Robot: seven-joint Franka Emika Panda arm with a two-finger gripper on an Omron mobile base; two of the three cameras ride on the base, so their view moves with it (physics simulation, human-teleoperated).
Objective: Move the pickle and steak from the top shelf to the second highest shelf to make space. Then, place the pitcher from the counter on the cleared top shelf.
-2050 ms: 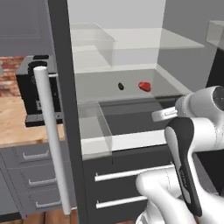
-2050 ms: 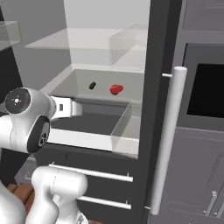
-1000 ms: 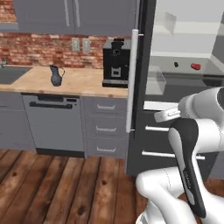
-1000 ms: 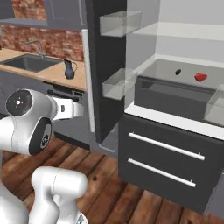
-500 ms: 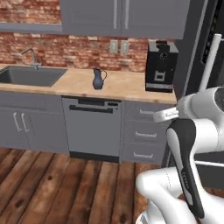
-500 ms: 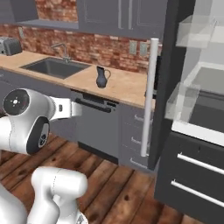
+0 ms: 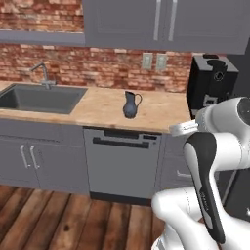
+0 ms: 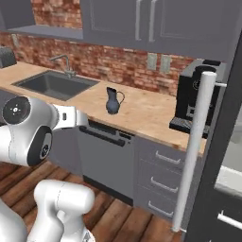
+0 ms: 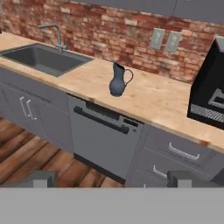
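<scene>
Blue-grey pitcher (image 9: 118,80), upright on the tan tabletop (image 9: 148,103) between sink (image 9: 39,57) and coffee machine (image 9: 211,95), stands clear for your pickup; claw (image 9: 112,178) empty, tips apart, aimed at it from well back.

Sink (image 7: 41,98), black coffee machine (image 7: 211,83), dishwasher (image 7: 122,166).

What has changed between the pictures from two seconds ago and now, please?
The base has driven away from the open fridge and now faces the counter, so the whole view shifted. The pitcher now stands ahead, between the sink and the coffee machine. The gripper is open and empty; nothing was grasped.
</scene>
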